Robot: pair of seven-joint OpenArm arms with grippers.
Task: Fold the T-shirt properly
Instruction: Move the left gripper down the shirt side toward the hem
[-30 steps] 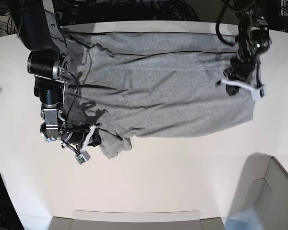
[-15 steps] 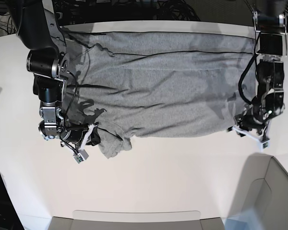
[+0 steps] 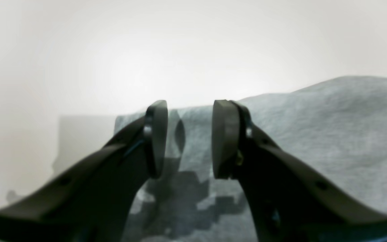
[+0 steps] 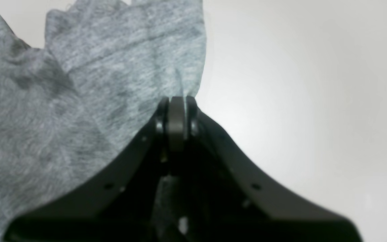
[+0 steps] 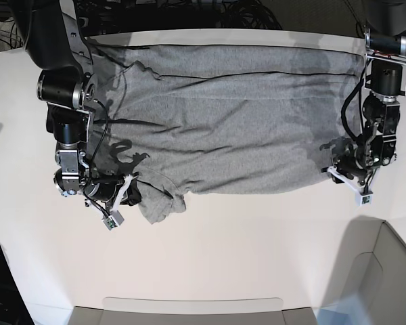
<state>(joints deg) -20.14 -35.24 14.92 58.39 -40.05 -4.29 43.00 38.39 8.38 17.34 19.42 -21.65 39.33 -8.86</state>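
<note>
T-shirt point(image 5: 230, 122) lies lengthwise between arms. Right gripper point(image 4: 177, 111) is clamped on a sleeve edge; left gripper point(image 3: 188, 137), jaws apart, is poised at the opposite hem corner.

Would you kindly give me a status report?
Right hand shut on T-shirt edge. Left hand open at its corner, not gripping. T-shirt spread flat. Nothing in the way.

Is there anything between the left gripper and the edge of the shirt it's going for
Nothing visible. The left gripper is open, its fingers apart just above the T-shirt edge, with only bare table beyond. The right gripper is shut on the fabric.
</note>
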